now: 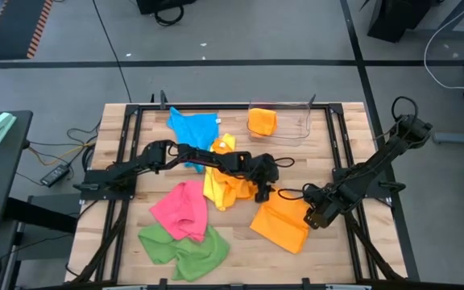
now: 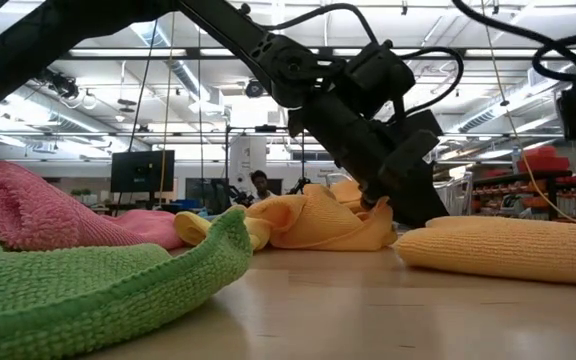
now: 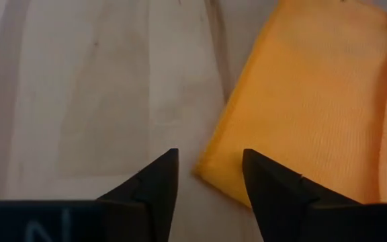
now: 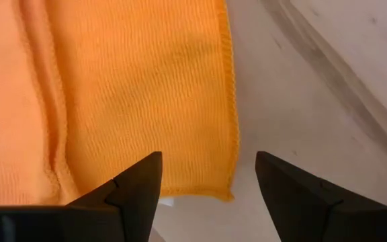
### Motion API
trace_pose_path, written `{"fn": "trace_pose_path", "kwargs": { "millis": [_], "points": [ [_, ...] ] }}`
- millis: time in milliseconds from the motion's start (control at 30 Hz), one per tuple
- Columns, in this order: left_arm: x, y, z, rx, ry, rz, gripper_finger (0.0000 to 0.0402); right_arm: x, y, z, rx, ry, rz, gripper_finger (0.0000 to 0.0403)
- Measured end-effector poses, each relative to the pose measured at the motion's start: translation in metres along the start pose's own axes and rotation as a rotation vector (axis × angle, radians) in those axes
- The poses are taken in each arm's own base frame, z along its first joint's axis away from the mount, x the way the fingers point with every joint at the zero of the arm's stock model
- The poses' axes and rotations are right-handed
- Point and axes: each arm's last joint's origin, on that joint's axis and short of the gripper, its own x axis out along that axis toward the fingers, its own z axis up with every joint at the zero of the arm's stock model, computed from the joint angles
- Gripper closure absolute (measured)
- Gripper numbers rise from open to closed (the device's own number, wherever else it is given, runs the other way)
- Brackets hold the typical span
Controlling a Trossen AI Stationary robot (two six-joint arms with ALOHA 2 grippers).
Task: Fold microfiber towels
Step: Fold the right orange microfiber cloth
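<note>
Two dark arms worked over the wooden table (image 1: 345,129). Largest of the cloths, the green towel (image 1: 182,246) lay crumpled at the near edge, touching the pink towel (image 1: 180,208). Beside those sat the folded orange towel (image 1: 283,223), the rumpled yellow towel (image 1: 220,184) and the blue towel (image 1: 194,129). A clear plastic bin (image 1: 300,121) held another orange cloth (image 1: 262,121). The left gripper (image 3: 208,176) hovered at the folded towel's corner, fingers parted and empty; the right gripper (image 4: 207,178) stood likewise over its opposite edge.
</note>
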Motion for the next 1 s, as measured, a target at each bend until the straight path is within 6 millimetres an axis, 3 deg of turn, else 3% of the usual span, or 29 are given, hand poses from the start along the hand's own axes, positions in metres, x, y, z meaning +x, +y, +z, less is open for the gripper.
{"fn": "trace_pose_path", "kwargs": {
  "millis": [300,567,767,1000],
  "points": [
    [0.014,-0.009,-0.011,0.039,0.024,-0.017,0.0262,-0.011,0.008,0.004,-0.037,-0.030,0.020,0.0154],
    [0.015,-0.013,-0.011,0.114,0.029,-0.020,0.0387,-0.015,0.011,0.004,-0.024,-0.035,0.022,0.0154],
    [0.013,-0.013,-0.012,0.120,0.043,-0.033,0.0369,-0.005,0.000,0.001,-0.004,-0.045,-0.031,0.0154],
    [0.011,-0.014,-0.012,0.130,0.056,-0.037,0.0391,0.014,-0.012,-0.004,0.055,-0.030,-0.004,0.0154]
  ]
}}
